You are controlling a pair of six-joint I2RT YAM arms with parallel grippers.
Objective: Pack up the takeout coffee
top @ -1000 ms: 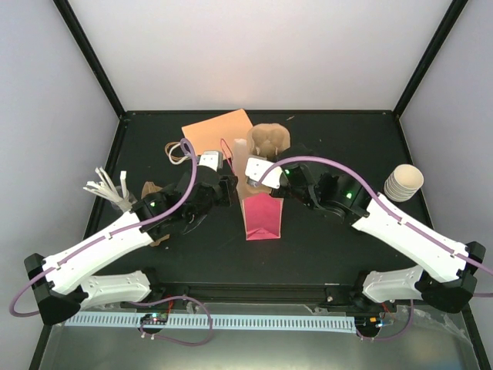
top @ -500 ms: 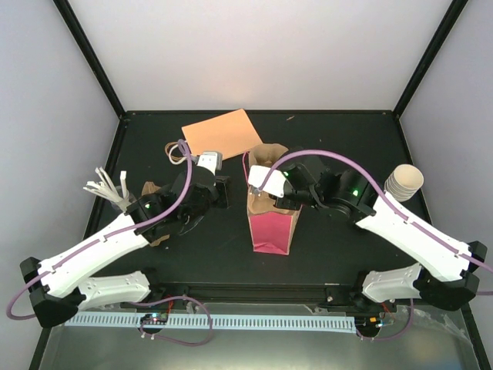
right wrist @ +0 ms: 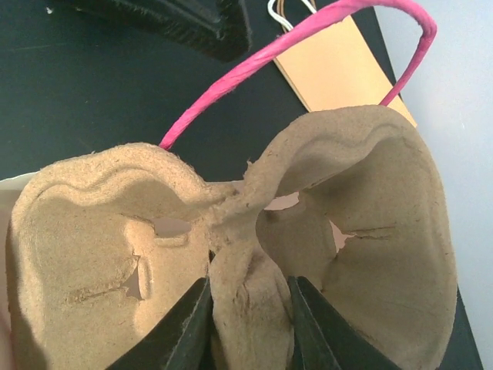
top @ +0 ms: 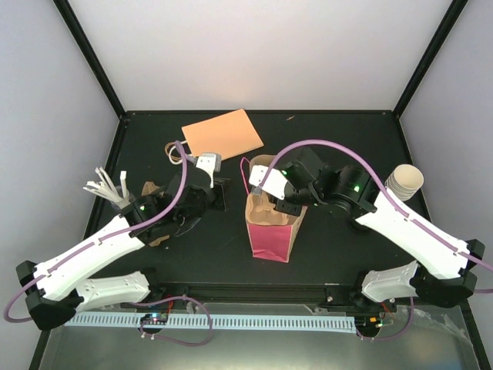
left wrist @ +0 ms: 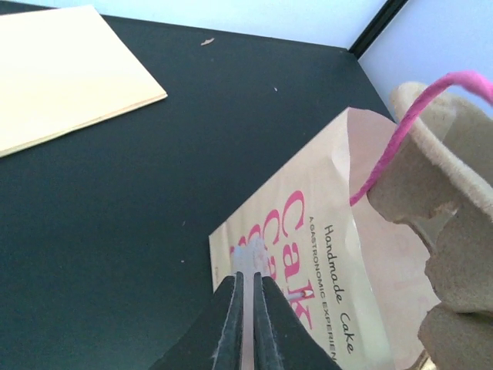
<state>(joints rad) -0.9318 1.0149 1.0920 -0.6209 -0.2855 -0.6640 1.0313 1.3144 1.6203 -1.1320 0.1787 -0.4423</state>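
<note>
Brown moulded pulp carrier (right wrist: pixel 362 200) is clamped in right pincer (right wrist: pixel 248 304) at pink paper bag (top: pixel 271 239) mouth; left pincer (left wrist: pixel 246 284) is pressed together alongside.

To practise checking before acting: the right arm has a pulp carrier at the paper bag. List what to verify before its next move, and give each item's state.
1. Right gripper clamped on pulp carrier centre ridge: ok.
2. Carrier in the mouth of the paper bag: ok.
3. Bag standing: ok.
4. Pink handle clear of carrier: cannot tell.
5. Left gripper shut, off the bag: ok.
6. Takeout cup packed: not ok, it stands far right, outside the bag.
</note>
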